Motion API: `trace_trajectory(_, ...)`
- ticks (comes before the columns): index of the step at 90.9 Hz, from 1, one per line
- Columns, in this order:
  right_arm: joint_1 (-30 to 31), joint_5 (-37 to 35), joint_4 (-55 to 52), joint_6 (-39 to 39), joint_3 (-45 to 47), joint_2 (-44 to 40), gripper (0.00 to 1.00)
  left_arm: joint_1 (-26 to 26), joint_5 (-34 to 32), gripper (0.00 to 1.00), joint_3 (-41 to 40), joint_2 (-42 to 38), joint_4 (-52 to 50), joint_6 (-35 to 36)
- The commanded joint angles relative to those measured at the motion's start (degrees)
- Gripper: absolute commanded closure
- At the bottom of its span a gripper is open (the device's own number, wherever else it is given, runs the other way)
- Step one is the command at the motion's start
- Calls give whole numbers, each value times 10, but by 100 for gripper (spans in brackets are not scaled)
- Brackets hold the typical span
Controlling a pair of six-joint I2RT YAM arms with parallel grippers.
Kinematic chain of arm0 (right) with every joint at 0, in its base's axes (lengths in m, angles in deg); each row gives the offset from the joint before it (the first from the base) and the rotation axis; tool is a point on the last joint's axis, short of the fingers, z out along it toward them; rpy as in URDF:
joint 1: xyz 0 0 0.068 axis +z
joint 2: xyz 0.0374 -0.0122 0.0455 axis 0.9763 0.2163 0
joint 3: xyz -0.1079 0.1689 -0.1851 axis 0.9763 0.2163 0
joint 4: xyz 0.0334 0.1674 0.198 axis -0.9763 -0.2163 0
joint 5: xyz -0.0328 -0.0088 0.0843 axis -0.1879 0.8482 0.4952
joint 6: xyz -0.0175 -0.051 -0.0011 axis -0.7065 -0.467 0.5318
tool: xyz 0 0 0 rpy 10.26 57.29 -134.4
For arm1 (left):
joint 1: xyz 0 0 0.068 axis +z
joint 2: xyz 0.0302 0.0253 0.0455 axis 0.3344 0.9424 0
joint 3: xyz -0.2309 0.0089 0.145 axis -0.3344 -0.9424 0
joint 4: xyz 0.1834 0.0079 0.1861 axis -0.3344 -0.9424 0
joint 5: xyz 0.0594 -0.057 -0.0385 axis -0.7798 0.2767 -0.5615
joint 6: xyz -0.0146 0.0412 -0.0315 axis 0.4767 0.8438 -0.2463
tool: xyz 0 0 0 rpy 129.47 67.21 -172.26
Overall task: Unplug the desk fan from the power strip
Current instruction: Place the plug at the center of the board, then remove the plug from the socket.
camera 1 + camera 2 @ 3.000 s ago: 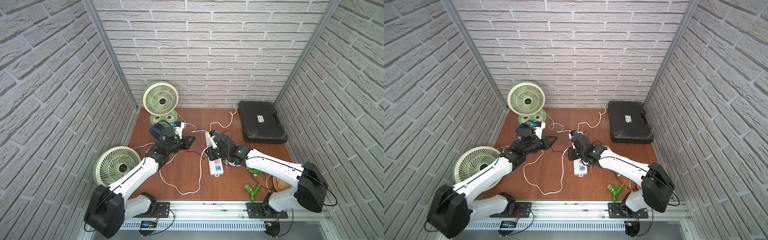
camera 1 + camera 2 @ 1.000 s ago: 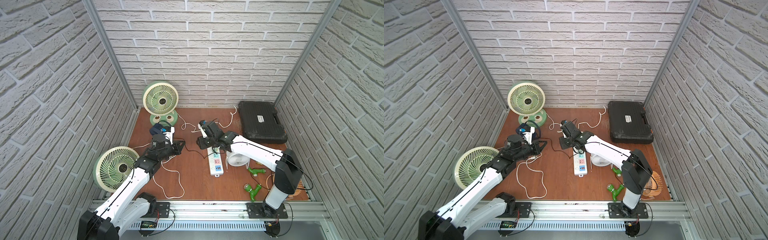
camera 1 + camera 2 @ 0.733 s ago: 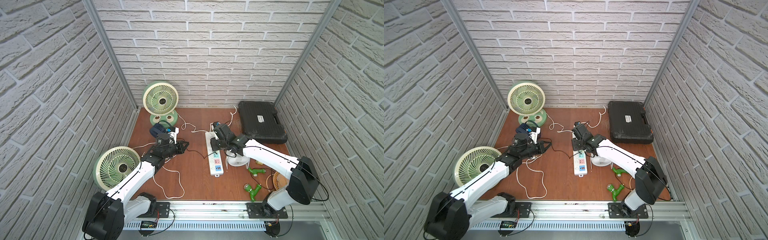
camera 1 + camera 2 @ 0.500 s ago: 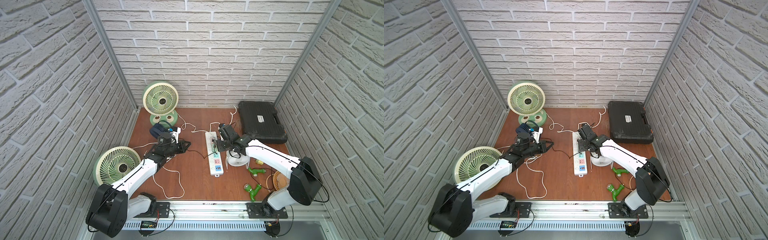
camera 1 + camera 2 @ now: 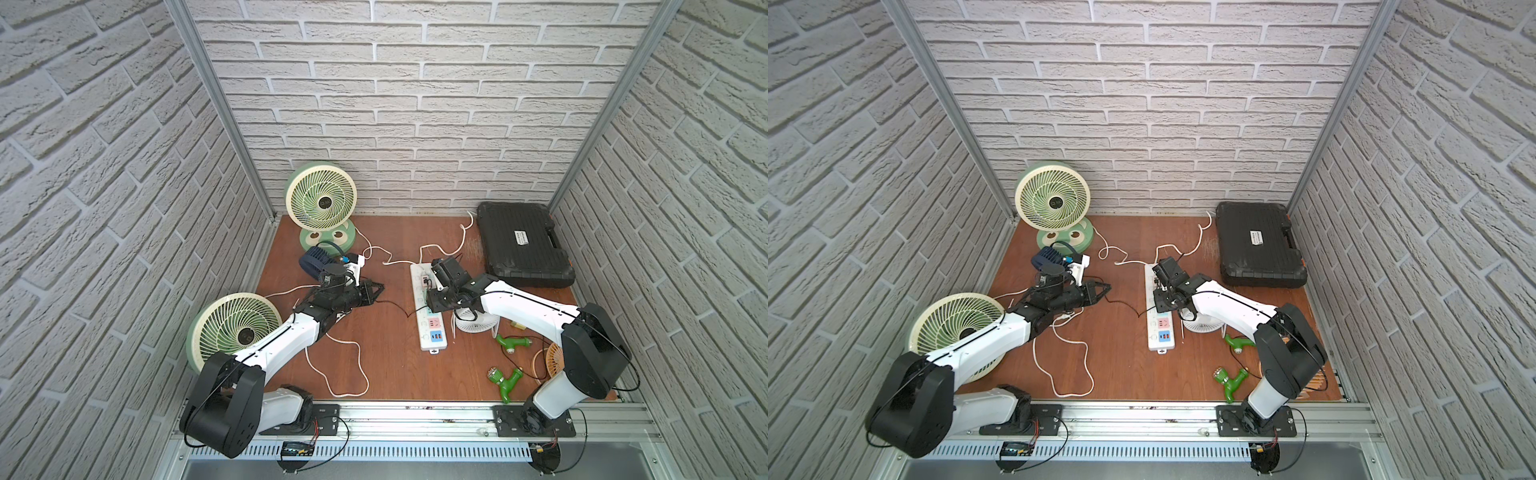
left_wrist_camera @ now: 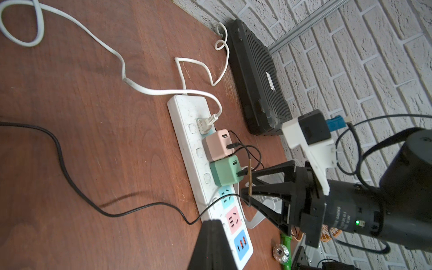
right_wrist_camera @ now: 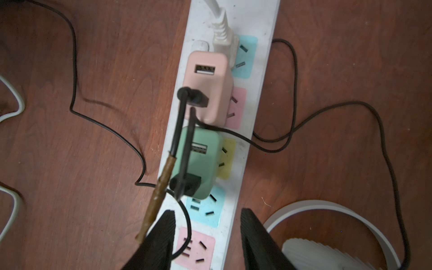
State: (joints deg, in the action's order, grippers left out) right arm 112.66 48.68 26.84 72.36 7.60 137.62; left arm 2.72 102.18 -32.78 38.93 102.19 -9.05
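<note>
In both top views the power strip lies on the desk, your left fingers closed off to its side; left wrist view: it looks light, likely to slide; right wrist view: your right fingers stand spread over it, so pinch the stiff green adapter by its sides.

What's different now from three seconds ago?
The right tool reached farther back, then returned over the power strip, jaws open astride it. The left tool pulled back, then came forward again, shut. The power strip and the black case stayed put.
</note>
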Motion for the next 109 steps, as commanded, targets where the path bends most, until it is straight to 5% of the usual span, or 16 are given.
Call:
trace_trajectory(1,4,11,40,4,1,11,45,-6,7,100,-5,13,42,-5)
trace_trajectory(28,20,-54,84,28,-2,43,46,-12,10,100,-5,55,73,-17)
trace_trajectory(87,54,-163,102,43,2,63,87,-51,26,100,22,174,153,-47)
trace_trajectory(109,56,-166,103,46,8,63,91,-81,40,100,65,252,214,-79)
